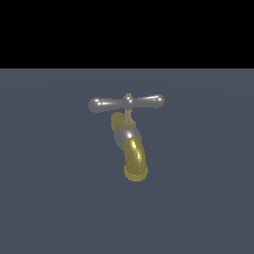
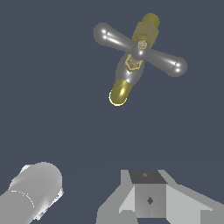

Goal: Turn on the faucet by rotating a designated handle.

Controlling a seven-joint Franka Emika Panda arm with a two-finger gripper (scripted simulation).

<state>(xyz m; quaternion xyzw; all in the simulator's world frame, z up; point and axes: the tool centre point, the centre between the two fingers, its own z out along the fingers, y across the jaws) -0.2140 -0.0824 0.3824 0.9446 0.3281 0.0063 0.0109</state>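
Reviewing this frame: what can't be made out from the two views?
- Gripper state: absent from the exterior view; in the wrist view only grey parts of the arm show at the picture's edge, fingertips cut off.
- Arm's position: not in the exterior view.
- Faucet rear: hidden behind its own body in the exterior view.
- Handle hub detail: too small in both views.

Both feeds look dim to me, with an even, flat light over the slate-blue surface [image 1: 49,198] and no cast shadows I can make out. The top band of the exterior view is pure black. Small white highlights sit on the bulbs of the handle [image 1: 126,102], and the brass spout [image 1: 135,159] shows a soft sheen. Edges look coarse and slightly pixelated in the exterior view. In the wrist view the gripper [image 2: 148,197] renders pale grey, sharp, without glare.
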